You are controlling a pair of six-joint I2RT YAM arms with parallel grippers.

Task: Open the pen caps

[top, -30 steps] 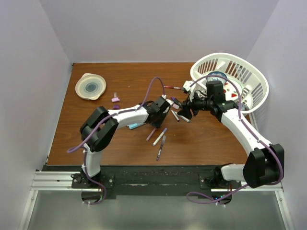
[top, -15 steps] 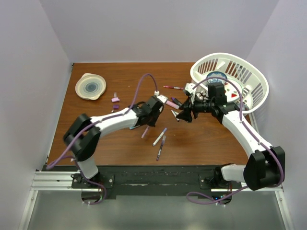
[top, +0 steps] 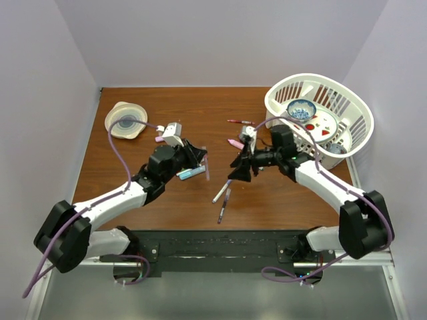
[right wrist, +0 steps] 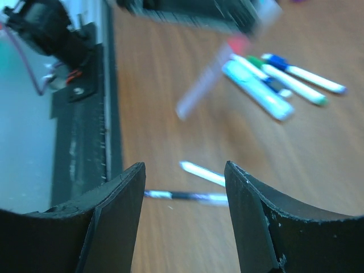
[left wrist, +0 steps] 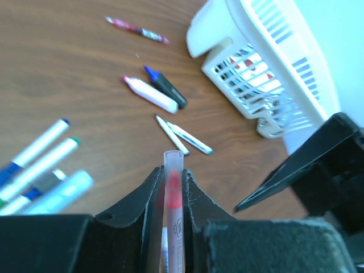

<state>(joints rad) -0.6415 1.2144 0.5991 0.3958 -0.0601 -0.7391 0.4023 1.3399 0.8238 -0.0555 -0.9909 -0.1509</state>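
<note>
The left gripper [left wrist: 172, 181] is clamped tight on one pink pen [left wrist: 172, 162], raised off the table [left wrist: 74, 62]. The right gripper [right wrist: 183, 168] stands partly open, holding nothing. Five pens [left wrist: 151, 95] lie singly near one basket [left wrist: 267, 68], with perhaps four more in one bunch [left wrist: 42, 165].

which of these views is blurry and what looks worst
Right wrist view: worst, the held pen is a pale smeared streak. Left wrist view: the same pen is crisp in the left gripper, while the basket looks glary and soft. Top external view: evenly lit, sharp throughout.
</note>
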